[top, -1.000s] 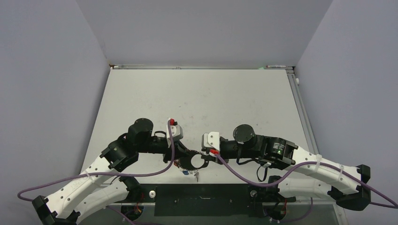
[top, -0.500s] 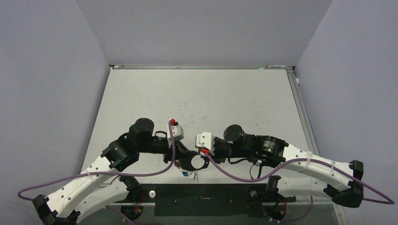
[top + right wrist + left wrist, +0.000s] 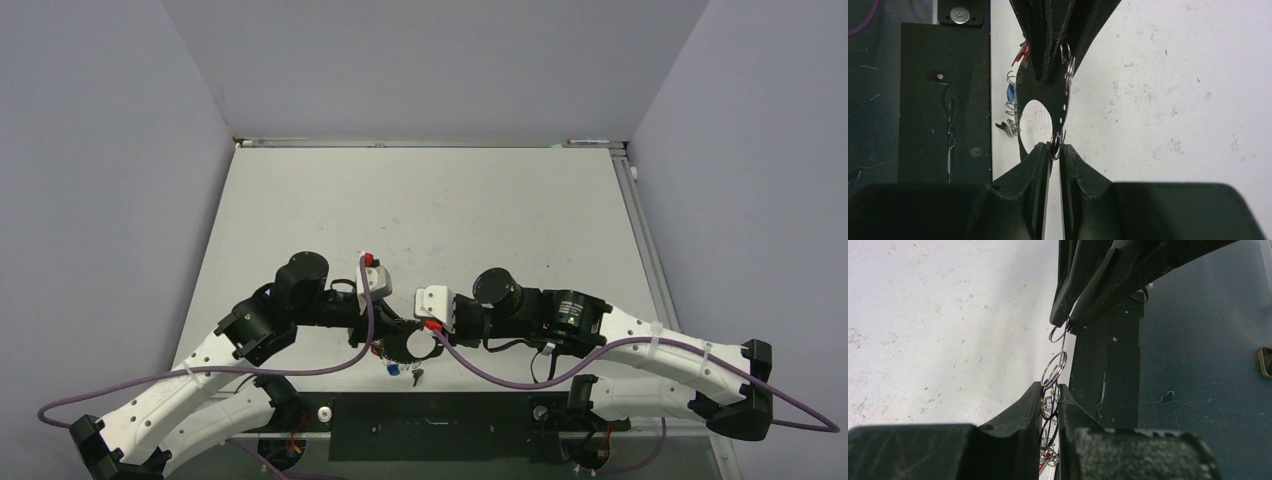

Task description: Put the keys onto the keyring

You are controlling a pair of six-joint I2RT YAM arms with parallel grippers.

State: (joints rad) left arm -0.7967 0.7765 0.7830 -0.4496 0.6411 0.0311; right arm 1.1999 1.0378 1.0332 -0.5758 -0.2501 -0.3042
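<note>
While the left pincer (image 3: 1050, 388) and right pincer (image 3: 1055, 146) clamp opposite rims of the keyring (image 3: 1064, 107), stretched edge-on between them, the keys (image 3: 1009, 127) dangle on its near-edge side.

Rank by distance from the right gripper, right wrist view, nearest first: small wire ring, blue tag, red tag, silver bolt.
1. Small wire ring: between the right gripper's fingertips.
2. Blue tag: left, slightly ahead.
3. Red tag: left, farther ahead.
4. Silver bolt: far top left, on black plate.
</note>
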